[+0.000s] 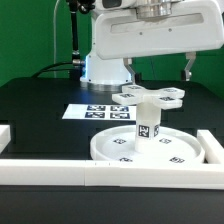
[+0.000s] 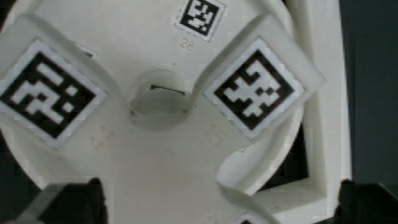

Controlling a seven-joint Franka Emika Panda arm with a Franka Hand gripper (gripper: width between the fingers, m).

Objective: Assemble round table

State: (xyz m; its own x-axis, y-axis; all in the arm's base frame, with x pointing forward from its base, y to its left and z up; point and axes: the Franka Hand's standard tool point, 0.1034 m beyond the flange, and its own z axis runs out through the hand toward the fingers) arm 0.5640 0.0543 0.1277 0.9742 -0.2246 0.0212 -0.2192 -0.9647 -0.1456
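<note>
The large round disc (image 1: 115, 150) lies flat against the front rail. The short cylinder leg (image 1: 147, 129) stands upright on its middle. The cross-shaped base (image 1: 150, 95) sits on top of the leg, tags up. My gripper (image 1: 158, 72) hangs just above the base, open, one finger (image 1: 188, 66) on each side. In the wrist view the base (image 2: 125, 150) fills the picture, with the leg showing between two of its arms and the disc's rim (image 2: 317, 60) beyond. My gripper (image 2: 210, 205) is open and holds nothing; the dark fingertips (image 2: 68, 203) stand wide apart.
White border rails run along the front (image 1: 110, 172), the exterior view's left (image 1: 8, 134) and its right (image 1: 212, 150). The marker board (image 1: 90, 110) lies behind the disc. The arm's white base (image 1: 105, 65) stands at the back.
</note>
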